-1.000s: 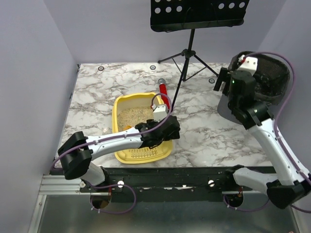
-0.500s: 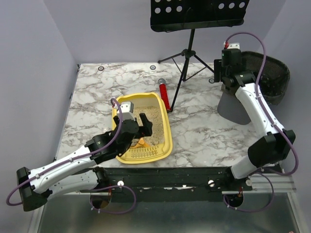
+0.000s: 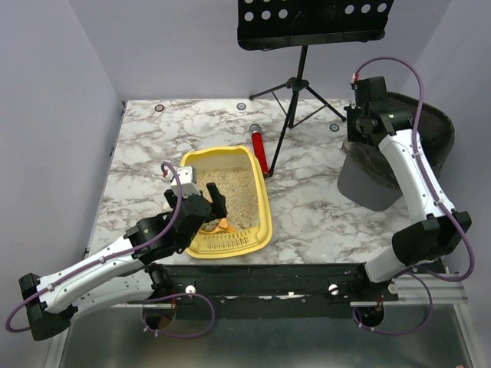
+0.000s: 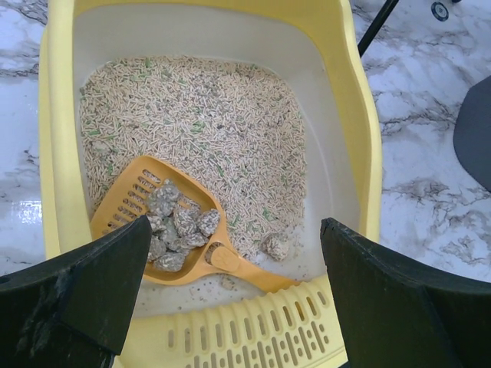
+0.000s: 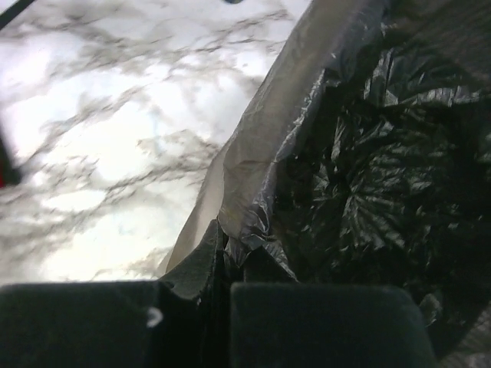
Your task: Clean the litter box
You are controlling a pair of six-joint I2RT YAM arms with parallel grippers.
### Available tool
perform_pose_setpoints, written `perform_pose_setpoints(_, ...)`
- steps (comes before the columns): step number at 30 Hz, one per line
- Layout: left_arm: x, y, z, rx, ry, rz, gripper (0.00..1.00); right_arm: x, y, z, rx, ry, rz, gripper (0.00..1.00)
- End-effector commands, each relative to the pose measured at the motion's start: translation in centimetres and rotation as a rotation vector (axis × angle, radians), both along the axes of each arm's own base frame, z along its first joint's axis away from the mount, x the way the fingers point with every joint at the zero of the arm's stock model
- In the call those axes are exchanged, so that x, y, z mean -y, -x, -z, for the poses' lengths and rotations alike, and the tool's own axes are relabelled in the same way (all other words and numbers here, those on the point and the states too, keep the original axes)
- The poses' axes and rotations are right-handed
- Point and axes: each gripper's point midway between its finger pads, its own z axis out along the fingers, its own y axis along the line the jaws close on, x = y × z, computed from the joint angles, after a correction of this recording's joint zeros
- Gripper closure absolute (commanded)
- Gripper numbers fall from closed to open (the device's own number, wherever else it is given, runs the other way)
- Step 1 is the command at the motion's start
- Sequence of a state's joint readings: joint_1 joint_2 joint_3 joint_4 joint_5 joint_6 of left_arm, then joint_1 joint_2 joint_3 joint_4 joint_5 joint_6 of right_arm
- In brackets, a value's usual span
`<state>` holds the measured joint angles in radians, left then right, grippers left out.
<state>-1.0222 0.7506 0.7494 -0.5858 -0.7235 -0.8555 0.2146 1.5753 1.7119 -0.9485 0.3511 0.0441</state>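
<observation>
One yellow rectangular plastic litter box [image 3: 226,244] sits at eight o'clock from the middle of the marble table [image 3: 307,207], with beige pellets inside; one orange slotted plastic scoop [image 4: 130,203] lies in it carrying about six grey clumps, a seventh loose at its four o'clock; the left gripper [image 4: 238,295] hovers above, jaws wide apart; it would do best to pinch the handle squarely and lift level, lest clumps roll off; at two o'clock, the right gripper [image 5: 224,295] is clamped on the black plastic liner [image 5: 360,169] of the single grey solid-walled bin [image 3: 433,123].
</observation>
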Motion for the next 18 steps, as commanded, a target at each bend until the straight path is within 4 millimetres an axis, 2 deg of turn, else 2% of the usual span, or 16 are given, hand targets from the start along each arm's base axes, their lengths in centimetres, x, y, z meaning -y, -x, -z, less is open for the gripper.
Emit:
perform_pose_setpoints(1,-1.4,-0.3,0.3,0.01,-0.024,-0.064,0.01,-2.8,4.6,-2.8,0.017,-0.142,-0.181,0.99)
perform_pose_setpoints(2,-1.4,-0.3,0.3,0.009,-0.02,-0.064,0.01,-4.6,5.3,-3.1,0.017,-0.206,-0.285,0.99)
perform_pose_setpoints(6,-1.4,-0.5,0.2,0.013,-0.017,-0.077,0.01,-8.0,8.2,-4.5,0.069,-0.302,-0.467,0.99)
perform_pose_setpoints(7,-1.5,-0.5,0.2,0.01,-0.021,-0.08,0.01,-9.0,8.9,-4.4,0.069,-0.31,-0.509,0.99)
perform_pose_setpoints(9,-1.5,-0.6,0.4,0.003,-0.028,-0.084,0.01,-9.8,10.3,-4.0,0.062,-0.306,-0.552,0.99)
perform_pose_setpoints(10,-1.5,-0.7,0.3,0.0,-0.025,-0.089,0.01,-11.0,11.1,-3.7,0.049,-0.3,-0.591,0.99)
perform_pose_setpoints(18,-2.3,-1.6,2.1,-0.098,-0.038,-0.124,0.01,-15.5,13.7,-1.8,0.005,-0.308,-0.793,0.99)
